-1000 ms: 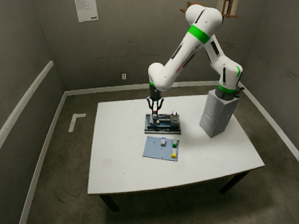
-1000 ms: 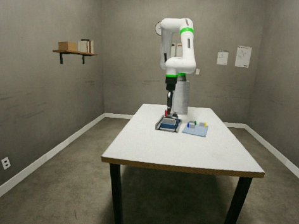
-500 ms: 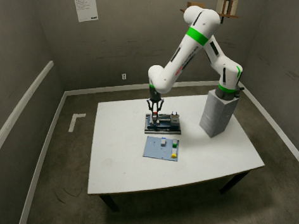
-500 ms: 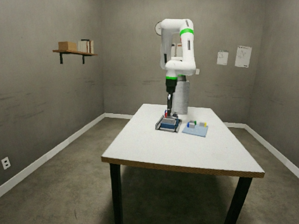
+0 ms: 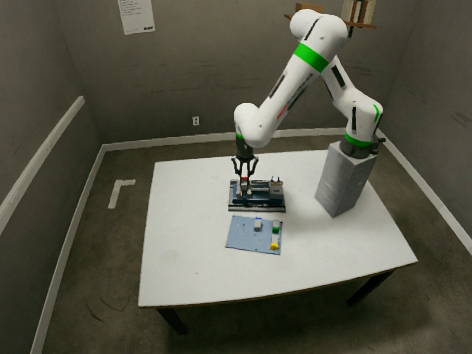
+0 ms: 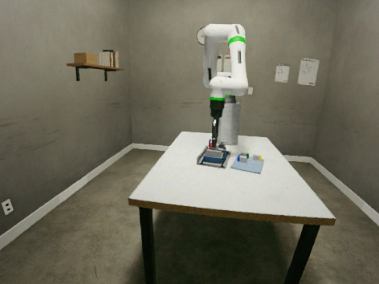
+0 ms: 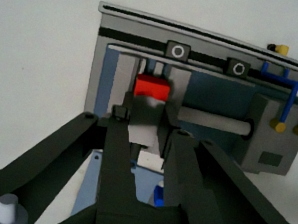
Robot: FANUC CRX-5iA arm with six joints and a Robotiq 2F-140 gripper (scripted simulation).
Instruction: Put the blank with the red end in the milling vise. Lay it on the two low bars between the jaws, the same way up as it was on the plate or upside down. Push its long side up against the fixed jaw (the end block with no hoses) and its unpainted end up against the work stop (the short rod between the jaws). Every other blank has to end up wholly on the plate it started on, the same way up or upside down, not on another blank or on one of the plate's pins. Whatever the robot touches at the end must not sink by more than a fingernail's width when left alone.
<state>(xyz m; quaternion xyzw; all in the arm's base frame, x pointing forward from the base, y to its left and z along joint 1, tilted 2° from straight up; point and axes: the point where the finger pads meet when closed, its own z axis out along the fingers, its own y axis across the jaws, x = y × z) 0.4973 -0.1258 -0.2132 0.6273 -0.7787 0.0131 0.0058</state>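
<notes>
My gripper [image 7: 145, 109] is shut on the grey blank with the red end [image 7: 150, 90]. It holds the blank just above the left part of the milling vise [image 5: 257, 195], between the jaws. In the top view the gripper [image 5: 244, 184] points straight down over the vise, with the red end [image 5: 243, 177] showing between the fingers. In the exterior view the gripper [image 6: 213, 140] hangs over the vise [image 6: 213, 156]. The wrist view shows the vise's grey body, a rail with two round bolts and blue hoses at the right. I cannot tell whether the blank touches the low bars.
A blue plate [image 5: 254, 232] lies in front of the vise, carrying blanks with a blue end [image 5: 258, 223], a green end [image 5: 275, 227] and a yellow end [image 5: 274, 244]. The robot's grey pedestal [image 5: 344, 178] stands at the table's right back.
</notes>
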